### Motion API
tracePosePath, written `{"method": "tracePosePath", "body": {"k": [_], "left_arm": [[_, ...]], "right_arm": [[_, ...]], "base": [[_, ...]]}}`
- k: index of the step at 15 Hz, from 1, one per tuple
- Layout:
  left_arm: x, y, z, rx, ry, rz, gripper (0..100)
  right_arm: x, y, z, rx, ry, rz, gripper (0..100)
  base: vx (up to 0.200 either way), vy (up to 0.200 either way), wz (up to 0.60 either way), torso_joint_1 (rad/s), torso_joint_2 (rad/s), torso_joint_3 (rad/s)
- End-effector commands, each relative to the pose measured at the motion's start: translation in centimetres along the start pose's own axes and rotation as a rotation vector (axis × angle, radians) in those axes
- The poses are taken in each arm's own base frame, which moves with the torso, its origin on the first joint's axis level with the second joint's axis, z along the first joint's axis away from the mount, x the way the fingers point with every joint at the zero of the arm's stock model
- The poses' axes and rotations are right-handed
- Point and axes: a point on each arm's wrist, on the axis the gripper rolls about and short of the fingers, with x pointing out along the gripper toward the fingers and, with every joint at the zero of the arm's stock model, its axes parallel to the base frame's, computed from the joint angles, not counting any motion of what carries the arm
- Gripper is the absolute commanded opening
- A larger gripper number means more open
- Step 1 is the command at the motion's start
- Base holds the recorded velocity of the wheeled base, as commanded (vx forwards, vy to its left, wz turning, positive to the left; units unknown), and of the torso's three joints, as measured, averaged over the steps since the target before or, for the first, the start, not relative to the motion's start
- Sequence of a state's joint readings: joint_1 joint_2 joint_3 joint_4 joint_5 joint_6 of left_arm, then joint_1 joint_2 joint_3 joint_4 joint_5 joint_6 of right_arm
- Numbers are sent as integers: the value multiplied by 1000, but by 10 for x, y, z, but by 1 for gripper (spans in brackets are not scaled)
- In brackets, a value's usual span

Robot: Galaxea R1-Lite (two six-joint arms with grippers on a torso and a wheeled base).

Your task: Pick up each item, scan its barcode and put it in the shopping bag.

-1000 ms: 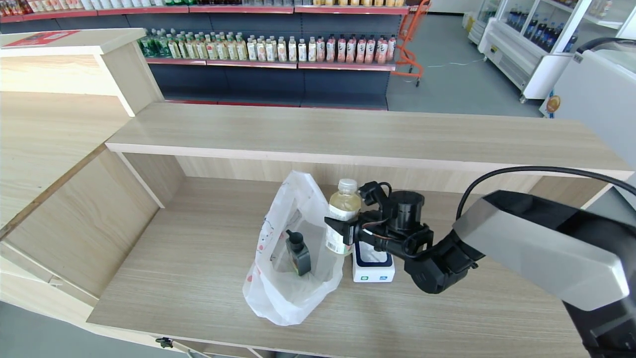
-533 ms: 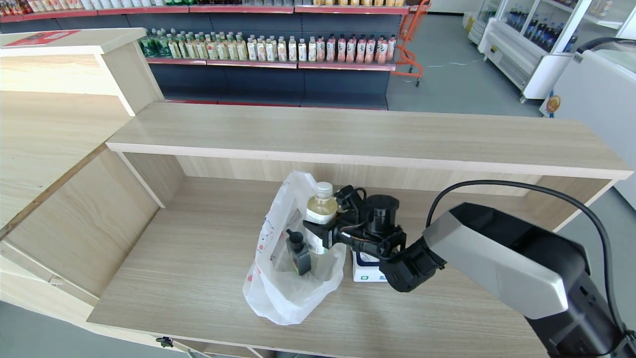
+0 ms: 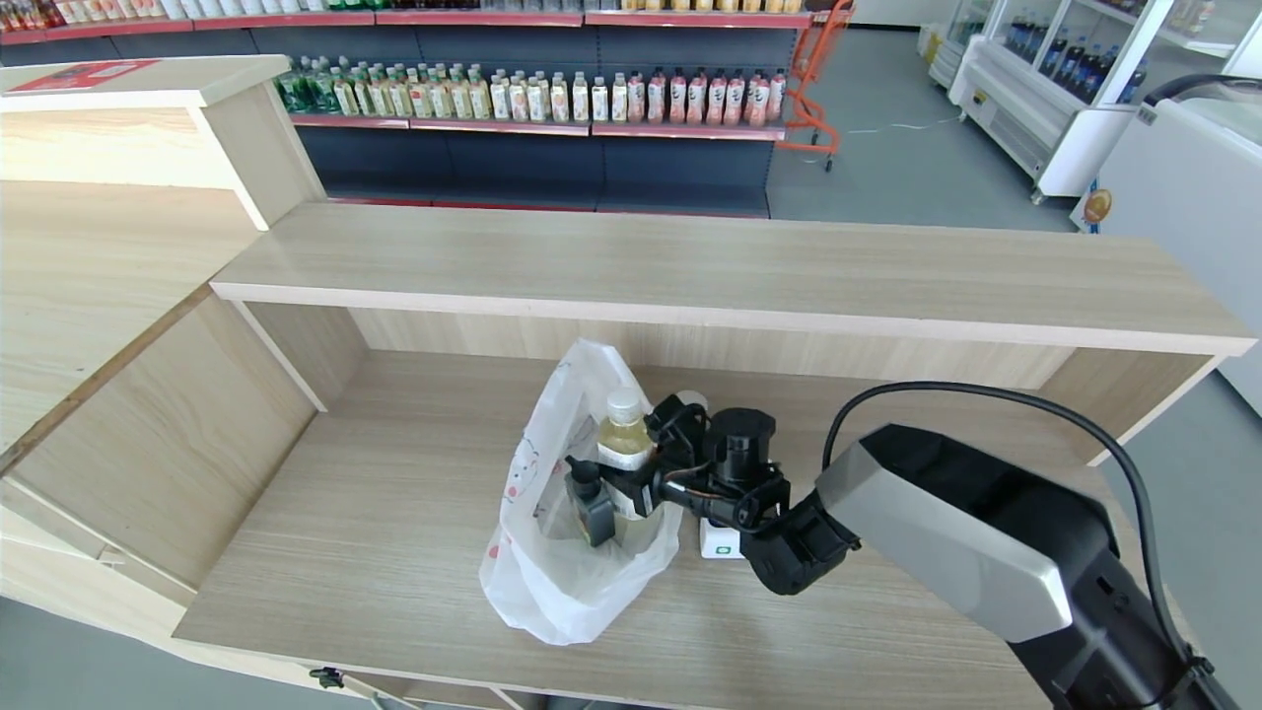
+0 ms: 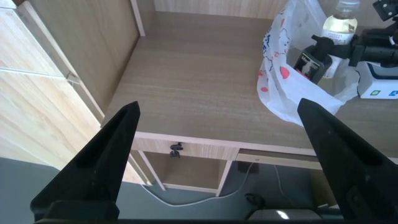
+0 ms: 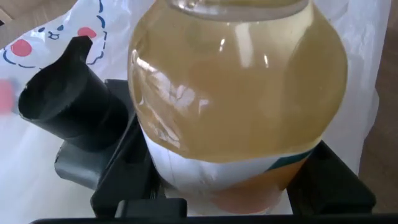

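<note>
My right gripper [image 3: 631,480] is opening around a clear bottle of yellow drink [image 3: 623,439] with a white cap, upright inside the mouth of the white plastic shopping bag [image 3: 552,572]. Up close, the bottle [image 5: 239,106] sits between the black fingers [image 5: 329,174]. A black pump bottle [image 3: 590,503] stands in the bag right beside it, and shows dark next to the drink [image 5: 68,118]. My left gripper [image 4: 217,162] is open, out past the counter's front edge, with the bag [image 4: 292,93] and drink bottle [image 4: 341,22] far off.
A white barcode scanner [image 3: 718,539] sits on the wooden counter [image 3: 345,552] just right of the bag, partly behind my right wrist. A raised ledge [image 3: 690,261] runs behind. A side wall [image 3: 158,444] bounds the left of the counter.
My right arm carried the drink bottle leftward from above the scanner and lowered it into the bag beside the black pump bottle.
</note>
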State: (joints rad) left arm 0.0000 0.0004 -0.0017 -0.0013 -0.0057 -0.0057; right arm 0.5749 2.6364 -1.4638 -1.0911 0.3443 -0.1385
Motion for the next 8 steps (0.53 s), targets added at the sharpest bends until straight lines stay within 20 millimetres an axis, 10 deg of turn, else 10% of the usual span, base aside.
{"method": "tracePosePath", "body": {"k": [1,8], "left_arm": [[0,0,0,0,-1,0,100],[0,0,0,0,-1,0,100]], "right_arm": [[1,0,-5,1,5,2,100],[-14,-19,59,294,-62,-28,100]], "base": [[0,0,0,0,0,0],[0,0,0,0,0,0]]}}
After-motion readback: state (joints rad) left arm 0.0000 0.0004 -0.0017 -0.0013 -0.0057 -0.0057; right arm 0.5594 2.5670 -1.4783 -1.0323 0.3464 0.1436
